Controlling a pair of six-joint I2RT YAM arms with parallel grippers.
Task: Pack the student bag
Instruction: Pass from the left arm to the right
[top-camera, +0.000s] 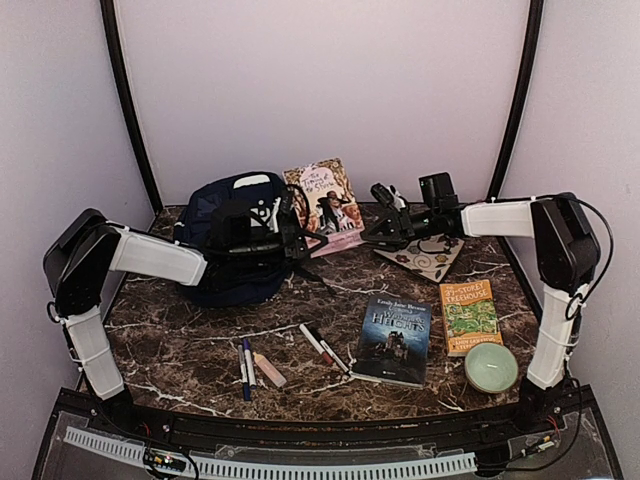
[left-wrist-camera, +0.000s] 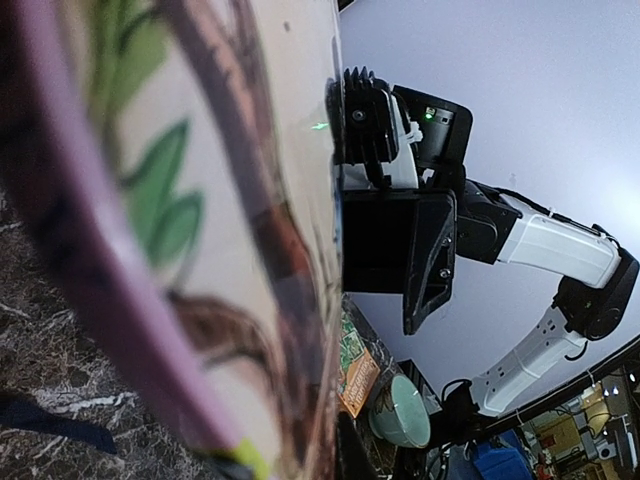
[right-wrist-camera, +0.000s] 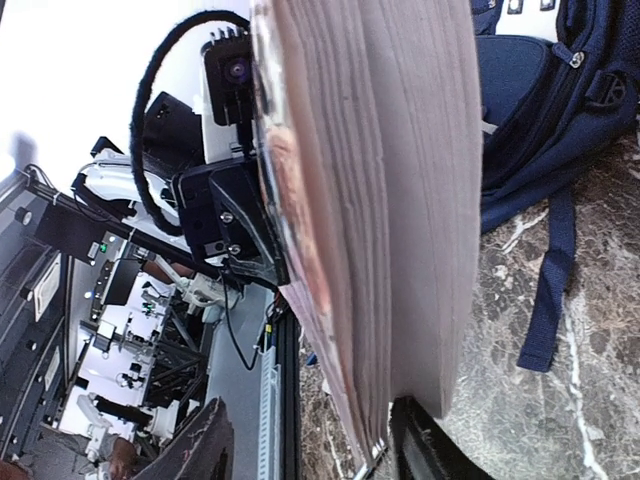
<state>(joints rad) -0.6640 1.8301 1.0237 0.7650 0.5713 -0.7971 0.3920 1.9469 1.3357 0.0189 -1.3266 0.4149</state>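
Note:
The student bag (top-camera: 228, 240), navy blue with white trim, lies at the back left of the marble table (top-camera: 200, 345); its dark strap (right-wrist-camera: 545, 290) trails on the tabletop. An illustrated book (top-camera: 325, 205) stands tilted just right of it. My left gripper (top-camera: 290, 236) is shut on the book's left edge. My right gripper (top-camera: 380, 228) is at the book's right edge. In the right wrist view its fingers (right-wrist-camera: 420, 445) stand apart with the book's page block (right-wrist-camera: 400, 200) between them and a wide gap on one side. The cover (left-wrist-camera: 200, 220) fills the left half of the left wrist view.
A patterned notebook (top-camera: 420, 256) lies under the right gripper. Near the front are a dark novel (top-camera: 395, 338), an orange book (top-camera: 470, 315), a green bowl (top-camera: 491, 366), two pens (top-camera: 322, 345), markers (top-camera: 245, 368) and a pale eraser (top-camera: 268, 370).

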